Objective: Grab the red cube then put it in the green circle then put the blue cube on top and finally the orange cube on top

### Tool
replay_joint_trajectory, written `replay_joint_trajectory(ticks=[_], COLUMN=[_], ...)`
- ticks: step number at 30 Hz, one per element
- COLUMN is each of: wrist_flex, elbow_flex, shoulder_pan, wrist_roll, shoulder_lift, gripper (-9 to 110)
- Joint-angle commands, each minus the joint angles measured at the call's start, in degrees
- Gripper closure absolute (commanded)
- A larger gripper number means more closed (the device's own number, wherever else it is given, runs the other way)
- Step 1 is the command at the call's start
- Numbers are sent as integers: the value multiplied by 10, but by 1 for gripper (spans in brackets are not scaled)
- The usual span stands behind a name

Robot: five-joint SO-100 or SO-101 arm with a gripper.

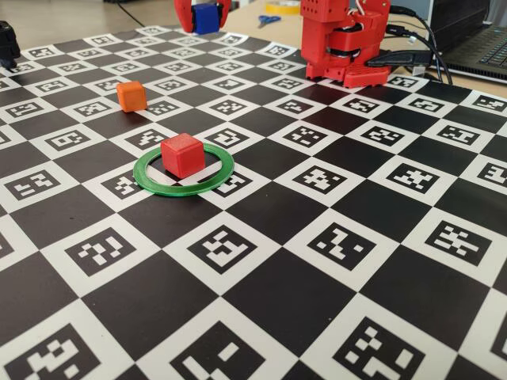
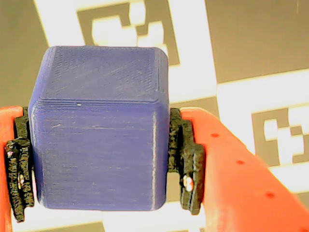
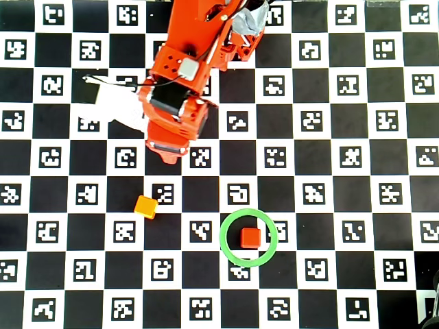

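My gripper [image 2: 101, 164] is shut on the blue cube [image 2: 99, 130], with the black pads [image 2: 186, 154] pressed on its two sides. In the fixed view the gripper [image 1: 204, 16] holds the blue cube [image 1: 206, 17] in the air at the far top edge. The red cube [image 1: 182, 154] [image 3: 250, 238] stands inside the green circle [image 1: 182, 189] [image 3: 248, 211]. The orange cube [image 1: 131, 96] [image 3: 145, 206] sits alone on the board, left of the ring. In the overhead view the arm [image 3: 175, 113] hides the blue cube.
The checkered marker board [image 1: 261, 293] covers the table. The red arm base [image 1: 344, 43] stands at the far right of the fixed view, with a laptop [image 1: 483, 39] behind it. Blue-handled scissors [image 1: 268, 20] lie at the far edge.
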Motion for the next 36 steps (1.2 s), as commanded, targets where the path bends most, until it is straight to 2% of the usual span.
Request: replay_joint_trajectory(ticks=[1,9,16,26,36], wrist_flex=[30,58,1,-58,-52], elbow_flex=[-108,-225,-247,-291,-387], shoulder_pan=[-52,-144,-205,-234,-240], wrist_roll=[18,65,95,118,131], shoulder_lift=[33,-36,-91,-189,-291], gripper=[94,94,95,95,95])
